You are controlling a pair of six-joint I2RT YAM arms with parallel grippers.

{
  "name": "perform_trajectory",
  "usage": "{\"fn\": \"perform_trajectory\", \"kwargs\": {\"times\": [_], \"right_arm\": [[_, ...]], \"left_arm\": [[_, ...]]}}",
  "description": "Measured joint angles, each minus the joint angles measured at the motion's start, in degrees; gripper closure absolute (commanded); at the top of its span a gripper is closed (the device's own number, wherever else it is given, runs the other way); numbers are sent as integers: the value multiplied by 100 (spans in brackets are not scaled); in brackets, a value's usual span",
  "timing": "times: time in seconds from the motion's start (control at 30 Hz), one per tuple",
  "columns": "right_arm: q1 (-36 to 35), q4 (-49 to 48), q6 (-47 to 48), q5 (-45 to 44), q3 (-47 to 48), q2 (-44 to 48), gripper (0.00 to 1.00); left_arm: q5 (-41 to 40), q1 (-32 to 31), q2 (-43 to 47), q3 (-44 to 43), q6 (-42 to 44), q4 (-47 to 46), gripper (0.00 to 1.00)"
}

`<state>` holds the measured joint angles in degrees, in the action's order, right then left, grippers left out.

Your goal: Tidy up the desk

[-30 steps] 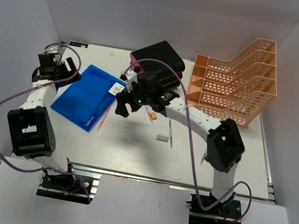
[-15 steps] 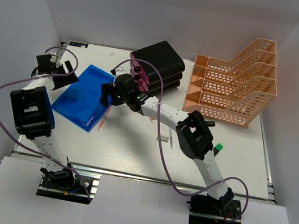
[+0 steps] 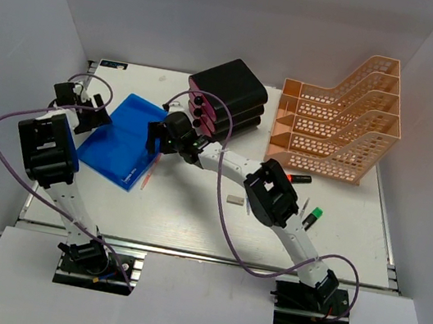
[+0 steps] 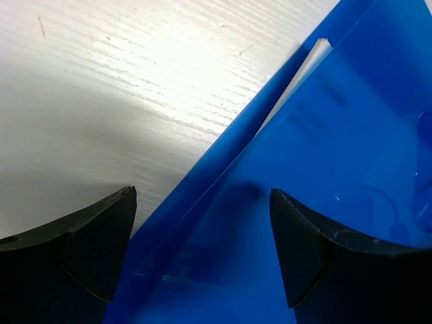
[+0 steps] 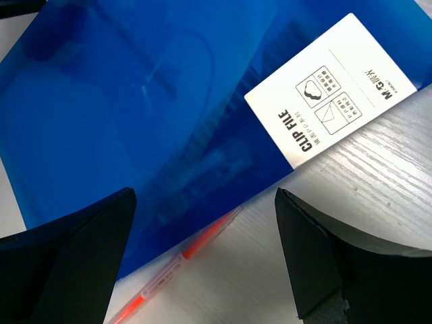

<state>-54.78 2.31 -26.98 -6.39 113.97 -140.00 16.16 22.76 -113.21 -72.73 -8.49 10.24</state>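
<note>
The desk is a white tabletop. A blue clip file lies flat at its left. My left gripper is open at the file's left edge; in the left wrist view its jaws straddle the blue file edge over the desk. My right gripper is open at the file's right edge; in the right wrist view its jaws hang above the file, its white label and a red pen. Neither gripper holds anything.
A black-and-pink drawer box stands at the back centre and a peach mesh file rack at the back right. The red pen, an eraser, a white pen, a red marker and a green marker lie on the desk.
My right gripper came down at the file's right edge. My left arm came down at the file's left edge. The file stayed put.
</note>
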Motion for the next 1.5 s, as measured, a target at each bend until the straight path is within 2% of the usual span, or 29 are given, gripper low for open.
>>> {"fn": "perform_trajectory", "kwargs": {"times": [0.6,0.97,1.5], "right_arm": [[-11,9,-415,-184,319,-396,11],[13,28,-732,-166,944,-809,11],[273,-407,-1036,713,1316,-1180,18]], "left_arm": [[219,11,-4,120,122,-168,15],[448,79,-7,179,122,-199,24],[518,151,-111,275,129,-584,29]]}}
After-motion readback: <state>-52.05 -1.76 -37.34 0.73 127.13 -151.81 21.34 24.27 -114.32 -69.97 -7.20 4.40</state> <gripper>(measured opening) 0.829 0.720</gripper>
